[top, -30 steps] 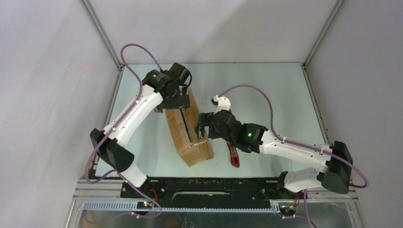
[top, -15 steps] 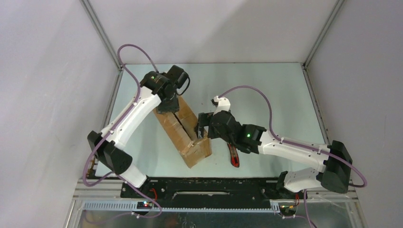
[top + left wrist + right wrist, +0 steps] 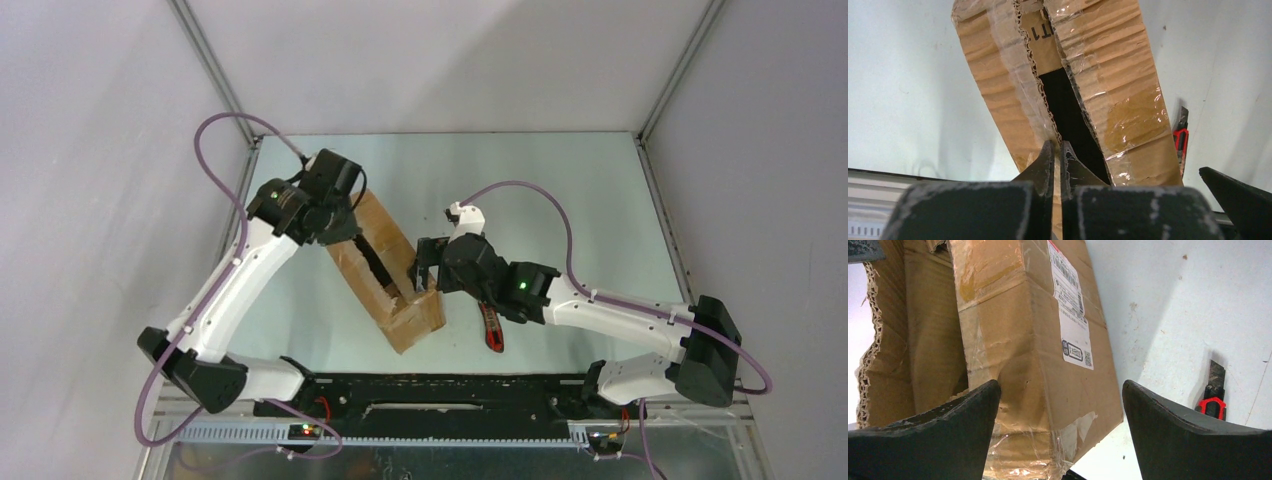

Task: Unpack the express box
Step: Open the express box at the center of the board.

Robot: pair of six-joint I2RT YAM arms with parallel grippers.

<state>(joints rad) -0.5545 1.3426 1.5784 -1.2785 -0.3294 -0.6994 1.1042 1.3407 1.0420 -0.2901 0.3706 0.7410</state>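
The express box (image 3: 400,310), a brown taped carton, lies slantwise on the table between my two arms. Its top seam is cut and gapes dark (image 3: 1068,107) between the two flaps. My left gripper (image 3: 345,235) is at the box's far end, shut on the corrugated edge of the left flap (image 3: 998,85), with cardboard pinched between its fingers (image 3: 1048,160). My right gripper (image 3: 428,270) stands open against the box's right side, its jaws wide on either side of the near corner (image 3: 1060,387). A white printed label (image 3: 1070,310) shows on that side wall.
A red and black utility knife (image 3: 491,325) lies on the table just right of the box, beneath my right arm, and also shows as the knife (image 3: 1214,395) beside my right finger. Grey walls enclose the table on three sides.
My left gripper has shut on the left flap's edge and swung to the left. The box's far end followed it and the seam gap widened. The right arm held still.
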